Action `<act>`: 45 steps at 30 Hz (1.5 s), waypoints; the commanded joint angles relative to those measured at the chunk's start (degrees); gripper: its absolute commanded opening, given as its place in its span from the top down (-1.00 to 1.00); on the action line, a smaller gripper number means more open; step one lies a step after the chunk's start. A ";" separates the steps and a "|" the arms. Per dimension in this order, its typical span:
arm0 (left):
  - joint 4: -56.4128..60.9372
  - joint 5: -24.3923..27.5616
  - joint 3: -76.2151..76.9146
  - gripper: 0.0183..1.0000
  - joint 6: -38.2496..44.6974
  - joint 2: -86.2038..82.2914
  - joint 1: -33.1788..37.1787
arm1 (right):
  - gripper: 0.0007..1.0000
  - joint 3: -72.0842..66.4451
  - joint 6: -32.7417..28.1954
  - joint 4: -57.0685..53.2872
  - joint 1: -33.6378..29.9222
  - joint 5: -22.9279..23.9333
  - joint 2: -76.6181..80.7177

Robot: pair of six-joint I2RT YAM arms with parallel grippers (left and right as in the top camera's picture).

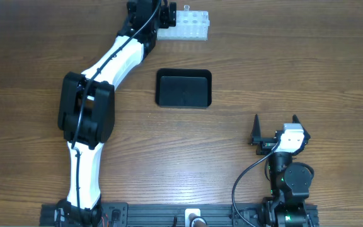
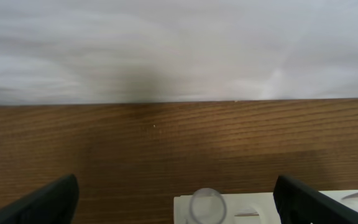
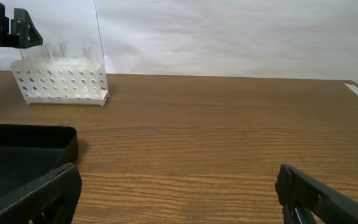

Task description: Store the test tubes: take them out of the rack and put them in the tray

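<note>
Right tool (image 1: 275, 128), fingers spread, near its arm's base over the table (image 1: 307, 69). Beyond it, the black tray (image 1: 183, 88) at mid-table. Farthest, the white rack (image 1: 186, 28). Left tool (image 2: 176, 211) is above the rack's left end, fingers wide apart, with a tube (image 2: 205, 204) between them, clear of both.

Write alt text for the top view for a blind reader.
The left gripper, open, is at the left end of a white test tube rack near the top of a wooden table. An empty black tray lies below the rack; the right gripper, open, sits by its base at lower right.
</note>
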 commanded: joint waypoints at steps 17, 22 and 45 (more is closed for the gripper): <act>1.03 -0.50 1.20 -0.46 -1.70 2.73 -0.07 | -0.99 -0.33 -0.07 -0.17 -0.33 -0.26 -0.24; 1.09 -0.09 1.20 -0.15 -1.70 2.73 -0.13 | -0.98 -0.33 -0.07 -0.17 -0.33 -0.26 -0.24; 1.14 1.66 1.20 0.44 -1.70 2.73 -0.90 | -0.98 -0.33 -0.07 -0.17 -0.33 -0.26 -0.24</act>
